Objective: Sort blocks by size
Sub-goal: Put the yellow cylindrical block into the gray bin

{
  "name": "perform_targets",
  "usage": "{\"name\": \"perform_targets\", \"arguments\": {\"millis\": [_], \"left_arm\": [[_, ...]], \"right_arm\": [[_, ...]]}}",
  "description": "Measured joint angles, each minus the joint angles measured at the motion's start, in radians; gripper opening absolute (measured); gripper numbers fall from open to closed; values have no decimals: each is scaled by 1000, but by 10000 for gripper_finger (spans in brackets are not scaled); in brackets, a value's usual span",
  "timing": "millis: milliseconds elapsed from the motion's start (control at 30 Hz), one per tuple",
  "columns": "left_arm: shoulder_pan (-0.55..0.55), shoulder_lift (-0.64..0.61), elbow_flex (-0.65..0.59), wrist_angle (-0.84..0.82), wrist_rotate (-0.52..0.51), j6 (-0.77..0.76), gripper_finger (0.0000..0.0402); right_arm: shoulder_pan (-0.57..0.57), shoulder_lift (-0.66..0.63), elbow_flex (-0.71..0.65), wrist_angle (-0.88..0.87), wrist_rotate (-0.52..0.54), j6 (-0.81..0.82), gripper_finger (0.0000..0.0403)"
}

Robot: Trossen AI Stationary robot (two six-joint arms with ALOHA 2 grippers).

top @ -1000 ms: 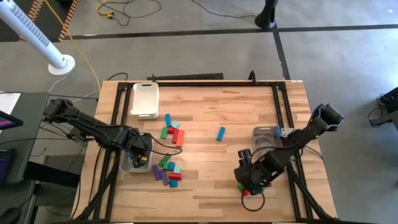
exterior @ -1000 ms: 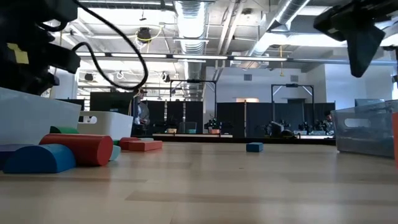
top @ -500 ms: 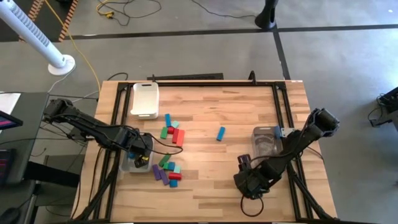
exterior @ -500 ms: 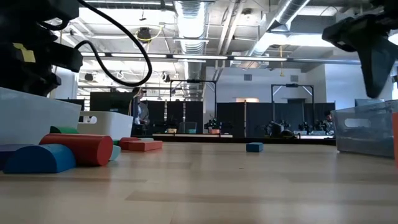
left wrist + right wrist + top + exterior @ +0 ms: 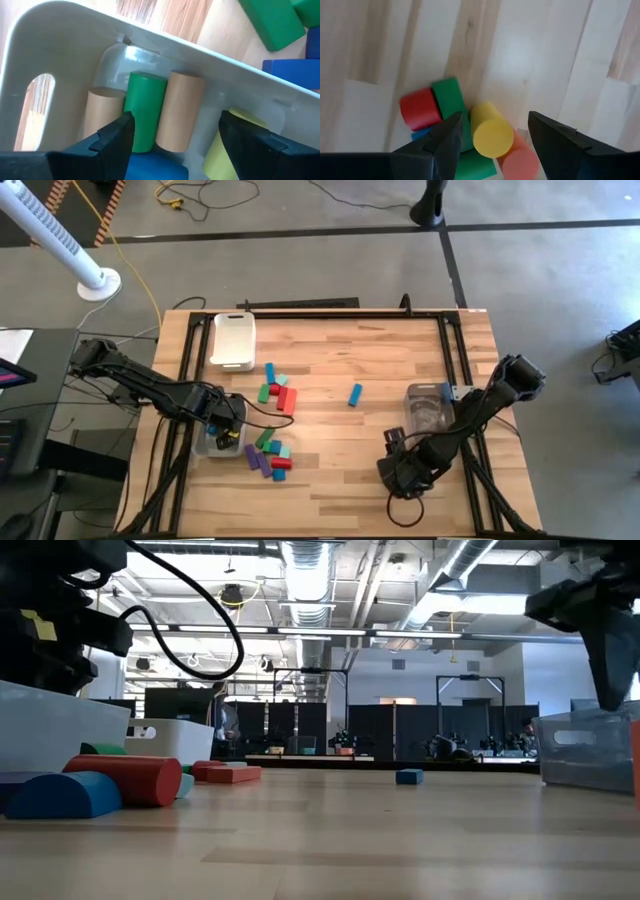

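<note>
Blocks (image 5: pixel 272 430) lie in a bunch at the lower left of the high view, on the wooden desk (image 5: pixel 340 370). One blue block (image 5: pixel 355 394) sits alone near the middle, well apart from the rest.

Over at the left side, the left pincer (image 5: pixel 172 142) hangs just above a clear bin (image 5: pixel 212 442), with its fingers spread wide and nothing held. In its wrist view the bin holds a green cylinder (image 5: pixel 145 112) between two tan cylinders (image 5: pixel 180 112), with a yellow piece (image 5: pixel 232 137) beside them.

The right pincer (image 5: pixel 495 137) is at the lower right of the high view, in front of a second clear bin (image 5: pixel 428 408). Its fingers are spread wide too, and it holds nothing. Right under it sits a small heap: a yellow cylinder (image 5: pixel 491 131), a red cylinder (image 5: pixel 420 108), a green block (image 5: pixel 447 95) and a pink cylinder (image 5: pixel 520 161), all touching.

What could go wrong? That heap is packed tight. If the right pincer drops down onto the yellow cylinder, a finger may bump the green block or the pink one and knock them away. Round pieces roll easily, so one could roll off the near edge of the desk. On the left, the arm could catch the bin wall as it lifts and shove the bin
</note>
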Motion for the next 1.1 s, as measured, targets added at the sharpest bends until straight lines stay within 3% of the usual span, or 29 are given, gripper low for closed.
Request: {"name": "perform_targets", "arguments": {"millis": [467, 833, 1100], "left_arm": [[0, 0, 50, -52, 21, 31, 277], [0, 0, 133, -116, 21, 56, 277], [0, 0, 175, -120, 9, 86, 277]], "right_arm": [[-13, 0, -55, 20, 12, 16, 250], [-15, 0, -55, 18, 5, 16, 180], [-26, 0, -54, 39, -3, 23, 156]]}}
